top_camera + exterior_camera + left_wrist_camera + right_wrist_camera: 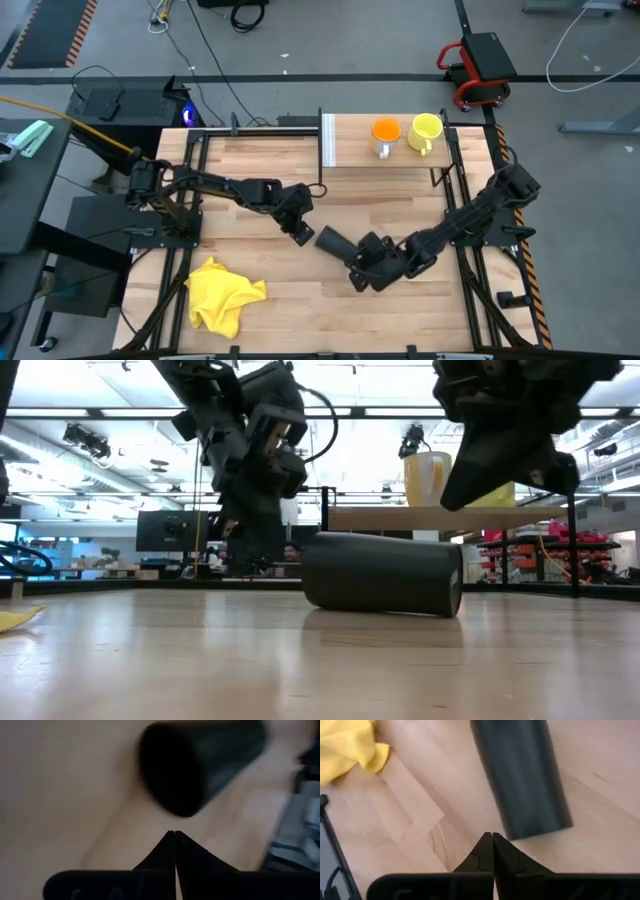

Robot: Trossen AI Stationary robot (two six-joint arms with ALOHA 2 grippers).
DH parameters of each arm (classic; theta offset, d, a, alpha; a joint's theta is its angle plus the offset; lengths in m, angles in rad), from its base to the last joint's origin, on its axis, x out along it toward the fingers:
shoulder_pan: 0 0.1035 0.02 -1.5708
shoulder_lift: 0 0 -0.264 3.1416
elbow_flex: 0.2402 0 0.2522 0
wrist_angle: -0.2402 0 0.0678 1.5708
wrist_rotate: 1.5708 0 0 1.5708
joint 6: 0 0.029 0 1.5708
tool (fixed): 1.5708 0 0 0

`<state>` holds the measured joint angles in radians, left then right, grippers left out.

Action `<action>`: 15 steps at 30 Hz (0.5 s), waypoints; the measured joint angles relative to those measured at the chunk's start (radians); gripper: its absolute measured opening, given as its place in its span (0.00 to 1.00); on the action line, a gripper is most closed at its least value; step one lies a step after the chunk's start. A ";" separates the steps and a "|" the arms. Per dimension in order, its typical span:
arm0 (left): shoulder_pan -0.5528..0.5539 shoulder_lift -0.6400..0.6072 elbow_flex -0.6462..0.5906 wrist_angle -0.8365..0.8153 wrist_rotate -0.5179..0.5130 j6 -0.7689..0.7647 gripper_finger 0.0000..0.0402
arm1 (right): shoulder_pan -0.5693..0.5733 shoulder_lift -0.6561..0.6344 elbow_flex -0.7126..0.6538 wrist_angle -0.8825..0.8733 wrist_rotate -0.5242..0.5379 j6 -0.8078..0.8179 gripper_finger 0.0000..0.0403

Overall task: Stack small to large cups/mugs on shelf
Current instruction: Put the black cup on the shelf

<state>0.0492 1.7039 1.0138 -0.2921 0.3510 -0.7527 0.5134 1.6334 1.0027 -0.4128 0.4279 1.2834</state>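
Observation:
The black cup (333,243) lies on its side on the tabletop, also seen in the low view (382,573). My left gripper (175,834) is shut and hovers just short of one round end of the black cup (192,765). My right gripper (492,836) is shut too, close to the other end of the black cup (522,775), on its near-right side. In the high view the left gripper (303,236) and right gripper (357,270) flank the cup. The orange cup (386,133) and the yellow-green mug (425,132) stand upright on the shelf (355,150).
A crumpled yellow cloth (222,292) lies near the table's near-left corner and shows in the right wrist view (347,745). The shelf's white end panel (328,140) stands at its left end. Bare planks (290,300) stretch between the cloth and the arms.

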 joint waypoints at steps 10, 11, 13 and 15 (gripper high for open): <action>0.047 0.066 0.006 0.057 -0.050 0.001 0.05 | 0.012 0.018 0.000 -0.129 0.130 0.204 0.00; 0.050 0.078 0.011 0.053 -0.053 0.004 0.05 | 0.015 0.014 0.000 -0.156 0.154 0.228 0.00; 0.053 0.096 0.026 0.060 -0.064 0.006 0.03 | 0.019 0.008 0.002 -0.199 0.184 0.266 0.00; 0.062 0.105 0.042 0.077 -0.067 0.016 0.02 | 0.016 0.004 0.000 -0.230 0.201 0.283 0.00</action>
<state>0.1111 1.8091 1.0558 -0.2154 0.2842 -0.7371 0.5292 1.6370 1.0025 -0.6432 0.6288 1.5662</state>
